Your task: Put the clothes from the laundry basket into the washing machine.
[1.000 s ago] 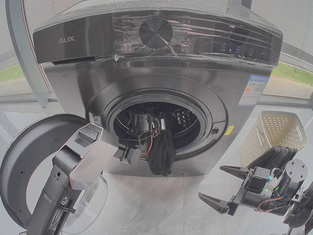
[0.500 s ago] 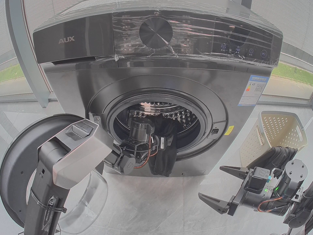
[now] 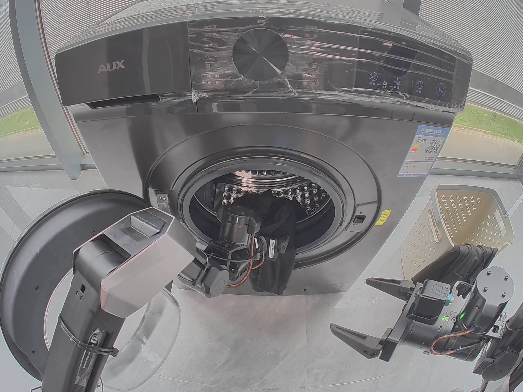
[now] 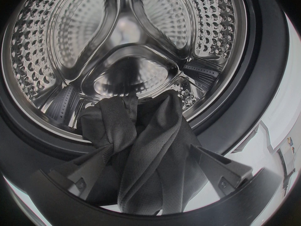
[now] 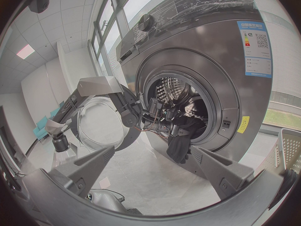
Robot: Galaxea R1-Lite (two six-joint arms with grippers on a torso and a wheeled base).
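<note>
The washing machine (image 3: 136,137) stands with its round door (image 3: 32,257) swung open to the left. A black garment (image 3: 275,273) is draped over the lower rim of the opening. Part of it is bunched inside the mouth of the steel drum (image 4: 125,47) and part hangs down the front. My left gripper (image 3: 275,240) is at the mouth, open, with the garment (image 4: 147,160) lying between its spread fingers. My right gripper (image 3: 351,304) hangs open and empty low on the right, in front of the cream laundry basket (image 3: 468,213), which holds dark clothes (image 3: 466,262).
The open door and its clear bowl (image 3: 147,344) sit close beside my left arm. Grey tiled floor (image 3: 272,344) lies bare between the machine and my right gripper. The basket leans beside the machine's right side, in front of the windows.
My left wrist has drawn back and down from inside the drum mouth. The garment's upper part now bunches in the opening. The right arm has stayed put.
</note>
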